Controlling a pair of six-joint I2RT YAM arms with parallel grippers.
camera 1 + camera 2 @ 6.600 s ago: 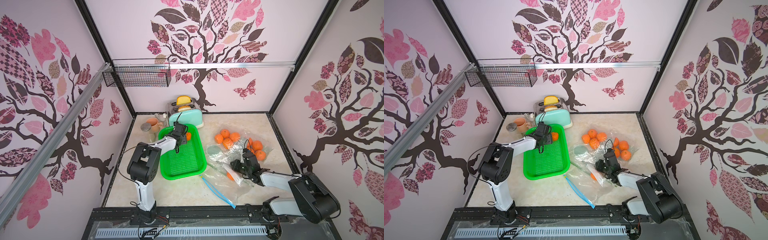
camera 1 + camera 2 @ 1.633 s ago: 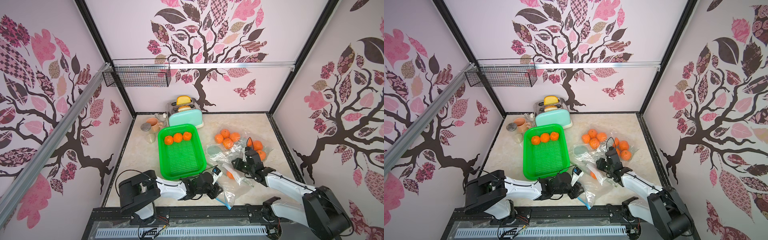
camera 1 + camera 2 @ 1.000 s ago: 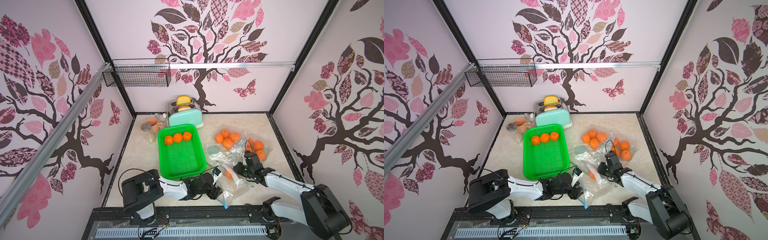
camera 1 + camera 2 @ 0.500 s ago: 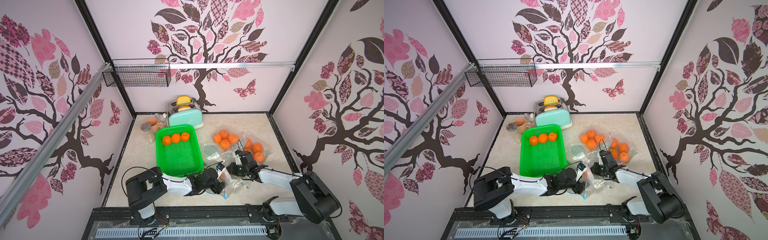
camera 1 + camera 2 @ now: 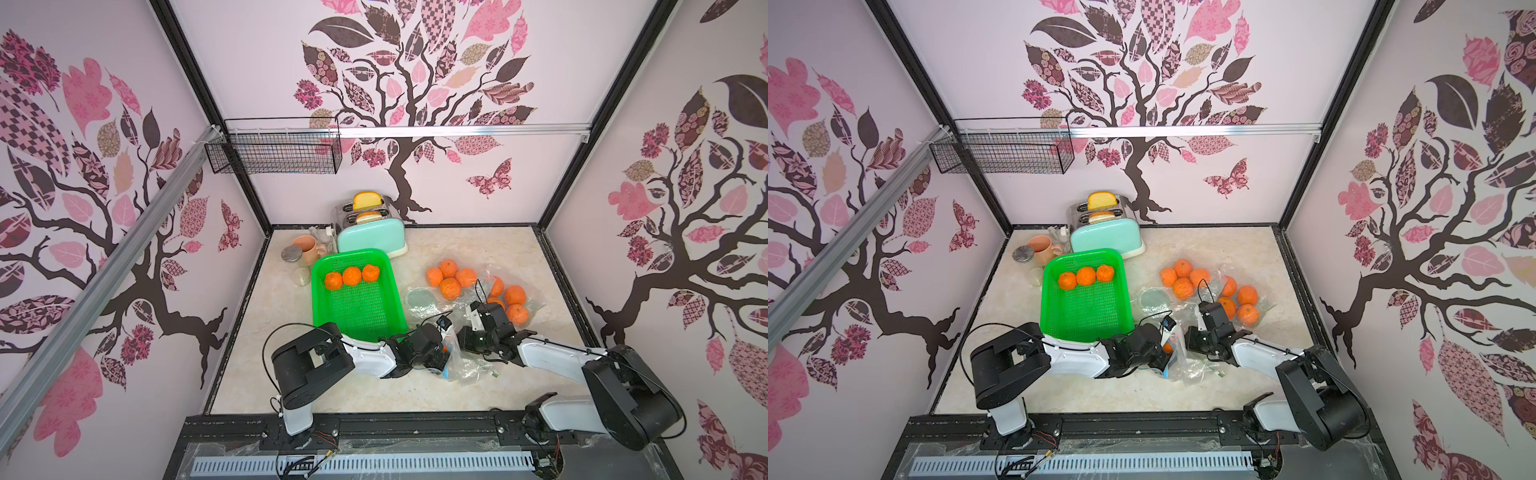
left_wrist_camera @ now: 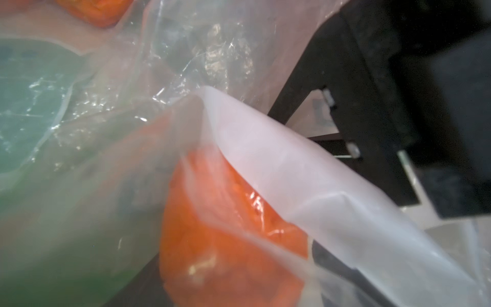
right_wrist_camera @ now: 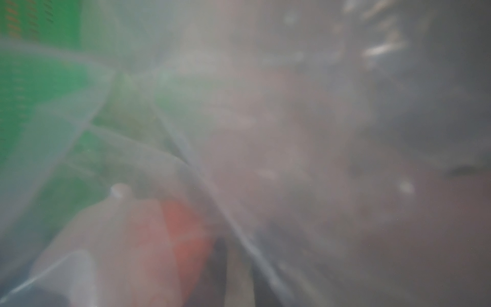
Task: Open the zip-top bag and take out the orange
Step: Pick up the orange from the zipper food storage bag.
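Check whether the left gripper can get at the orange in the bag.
Probably, but not cleanly: the orange sits right before the left gripper, yet a fold of the zip-top bag drapes over it and may get pinched.

Front strip: bare tabletop (image 5: pixel 374 395) lay open along the front edge
Left side: a clear lane ran beside the green basket (image 5: pixel 359 311)
Back left corner: toaster (image 5: pixel 371 241) and mug (image 5: pixel 308 249) crowded it
Right middle: loose oranges (image 5: pixel 449 276) and crumpled plastic (image 5: pixel 534 305) filled it
Centre: left gripper (image 5: pixel 444 351) and right gripper (image 5: pixel 462 340) nearly met at the zip-top bag (image 5: pixel 463 368), leaving no gap
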